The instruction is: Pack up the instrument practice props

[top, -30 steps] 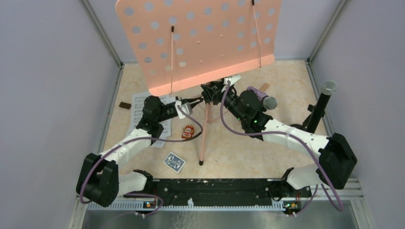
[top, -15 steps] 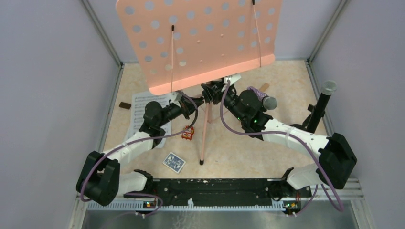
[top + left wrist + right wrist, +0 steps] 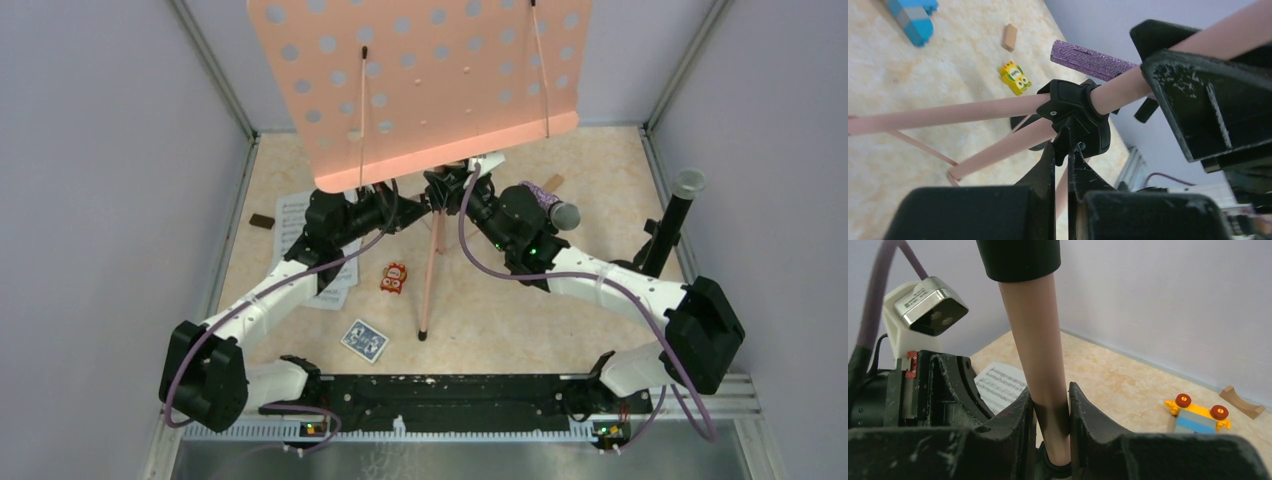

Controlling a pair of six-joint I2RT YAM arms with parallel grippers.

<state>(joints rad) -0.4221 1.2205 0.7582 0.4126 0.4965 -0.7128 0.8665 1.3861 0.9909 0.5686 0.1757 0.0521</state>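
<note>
The salmon-pink perforated music rack [image 3: 430, 80] stands tall at the back on its tripod legs [image 3: 430, 280]. My left gripper [image 3: 405, 207] is under the rack. In the left wrist view it [image 3: 1062, 150] is shut on a tab of the black hub clamp [image 3: 1078, 115]. My right gripper [image 3: 455, 192] is shut on the rack's pink pole [image 3: 1040, 355], just above the hub [image 3: 1050, 407]. White sheet music [image 3: 300, 235] lies under my left arm. The purple-glitter microphone [image 3: 548, 203] lies behind my right arm. The black microphone [image 3: 680, 205] stands in its holder at the right.
A small red toy [image 3: 394, 276] and a blue card pack [image 3: 364, 340] lie near the front tripod leg. A brown block [image 3: 261, 221] lies at the left wall. A yellow toy [image 3: 1015, 77], blue blocks [image 3: 913, 17] and a toy car [image 3: 1198, 415] lie behind the stand.
My left gripper has stayed shut at the tripod hub, on its black clamp, and turned by nearly a quarter turn. The rack has shifted slightly right. My right gripper holds still.
</note>
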